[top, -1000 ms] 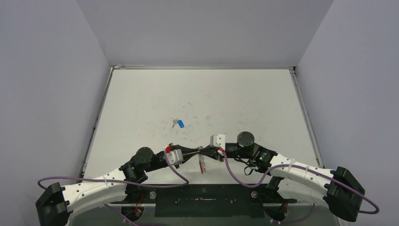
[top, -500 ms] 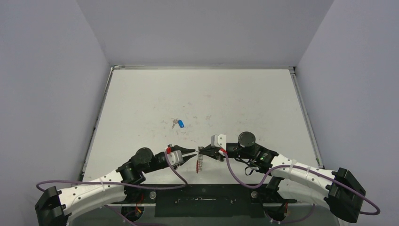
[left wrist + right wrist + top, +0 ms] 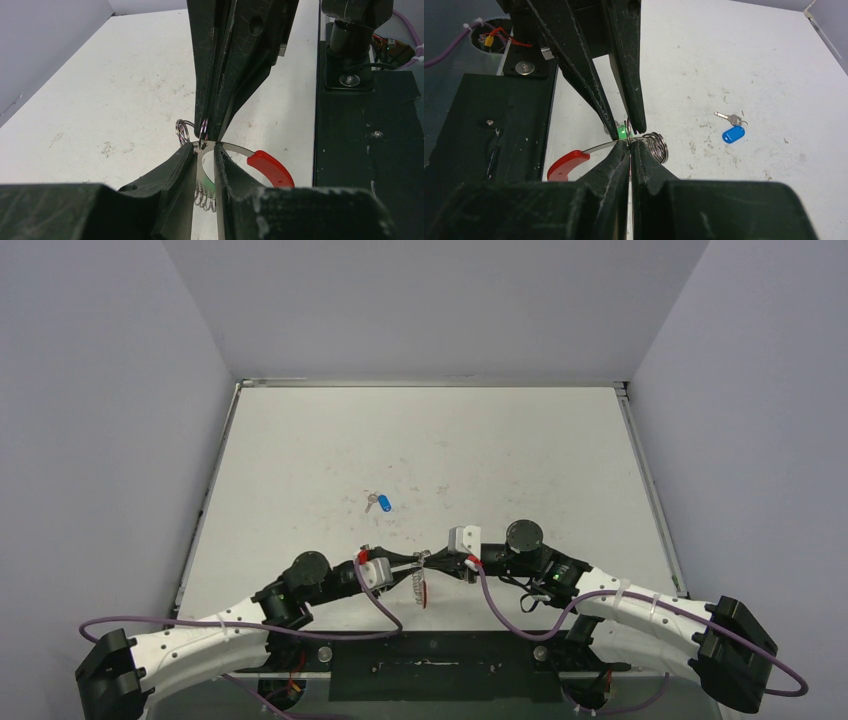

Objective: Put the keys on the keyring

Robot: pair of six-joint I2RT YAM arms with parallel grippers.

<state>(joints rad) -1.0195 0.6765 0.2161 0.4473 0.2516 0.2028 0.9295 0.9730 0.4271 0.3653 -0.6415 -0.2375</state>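
The keyring point(image 3: 421, 585), a silvery band with a coiled part and a red sleeve point(image 3: 270, 167), hangs between my two grippers just above the table's near edge. My right gripper point(image 3: 630, 144) is shut on the ring's thin metal beside the coil point(image 3: 656, 145). My left gripper point(image 3: 205, 150) faces it tip to tip and is closing on the band near the green piece point(image 3: 206, 187), which also shows in the right wrist view point(image 3: 623, 132) right at the band. The blue-headed key point(image 3: 383, 503) lies on the table farther back, also in the right wrist view point(image 3: 732, 134).
A black base plate point(image 3: 430, 665) runs along the near edge under both arms. Purple cables point(image 3: 500, 600) loop beside the wrists. Grey walls point(image 3: 120, 440) enclose the white table point(image 3: 500, 460) on three sides.
My left gripper drew back to the left half a second ago, then came in again and now meets the right gripper's tips. The keyring stayed in the right gripper and swung slightly.
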